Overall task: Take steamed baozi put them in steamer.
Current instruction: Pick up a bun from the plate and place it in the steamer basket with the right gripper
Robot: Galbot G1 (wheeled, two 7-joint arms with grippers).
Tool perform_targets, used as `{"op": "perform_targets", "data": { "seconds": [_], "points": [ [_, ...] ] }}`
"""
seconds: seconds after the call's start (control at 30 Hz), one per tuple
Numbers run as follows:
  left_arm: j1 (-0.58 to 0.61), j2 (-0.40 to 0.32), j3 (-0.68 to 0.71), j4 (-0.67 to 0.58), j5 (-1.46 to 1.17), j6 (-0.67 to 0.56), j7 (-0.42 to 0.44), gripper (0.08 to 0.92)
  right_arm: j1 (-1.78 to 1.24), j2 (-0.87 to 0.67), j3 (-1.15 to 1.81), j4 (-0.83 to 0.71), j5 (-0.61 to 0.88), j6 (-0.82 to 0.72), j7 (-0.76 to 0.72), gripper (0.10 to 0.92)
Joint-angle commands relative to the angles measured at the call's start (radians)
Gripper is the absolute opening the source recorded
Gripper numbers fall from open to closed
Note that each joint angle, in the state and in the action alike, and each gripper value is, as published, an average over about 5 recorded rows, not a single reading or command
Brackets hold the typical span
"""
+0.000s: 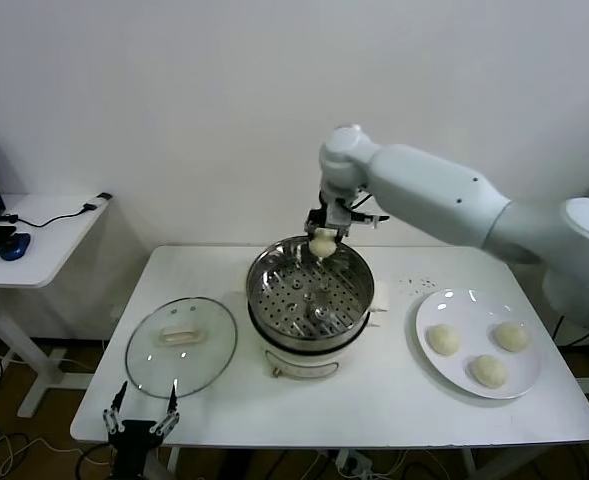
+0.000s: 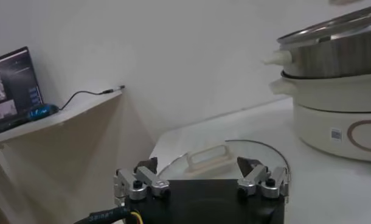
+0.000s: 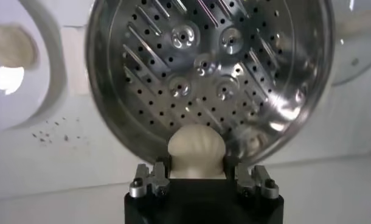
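**Held Bun Positioned Over the Far Rim of the Steamer**

One baozi [image 1: 322,243] is clamped between the fingers of the right gripper [image 3: 197,176], which are drawn in narrow against its sides. In the head view the bun is seen above the far edge of the steamer [image 1: 274,262], roughly over the rim and not yet over the middle of the basket. In the right wrist view the perforated floor [image 3: 210,67] extends away beyond the bun, bare of buns as far as can be seen.

The relation that governs the coming move is judged as follows: the open middle of the basket lies nearward from the held bun, and below it. A short travel toward the near side, followed by a descent, would be required before release. If the bun were released where it hangs, it could strike the rim or fall behind the cooker.

Three further baozi [image 1: 443,339] are resting on the white plate [image 1: 426,316] at the right of the tabletop [image 1: 404,400], well apart from the steamer. The right arm is the nearer one for these.

The left gripper [image 1: 140,422] is parked at the near left edge of the tabletop, just beside the glass lid [image 1: 139,350], with its fingers spread wide and nothing between them.
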Motion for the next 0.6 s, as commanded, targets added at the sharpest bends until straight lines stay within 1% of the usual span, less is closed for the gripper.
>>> {"op": "perform_targets", "data": {
  "seconds": [0.03, 0.2, 0.43, 0.53, 0.6],
  "points": [
    [0.0, 0.002, -0.003, 0.004, -0.004, 0.001, 0.0, 0.823, -0.138, 0.073, 0.049, -0.042, -0.217, 0.073, 0.046, 0.578],
    [0.0, 0.005, -0.005, 0.008, -0.009, 0.001, 0.0, 0.823, -0.17, 0.087, 0.068, -0.081, -0.246, 0.072, 0.059, 0.578],
    [0.001, 0.004, -0.005, 0.009, -0.013, 0.001, 0.0, 0.823, -0.182, 0.095, 0.078, -0.106, -0.247, 0.063, 0.065, 0.585],
    [0.002, 0.004, -0.005, 0.008, -0.013, 0.001, 0.0, 0.823, -0.175, 0.088, 0.072, -0.093, -0.224, 0.046, 0.072, 0.607],
    [0.004, 0.004, -0.005, 0.006, -0.014, 0.001, -0.001, 0.823, -0.159, 0.077, 0.072, -0.071, -0.203, 0.038, 0.07, 0.651]
  ]
}}
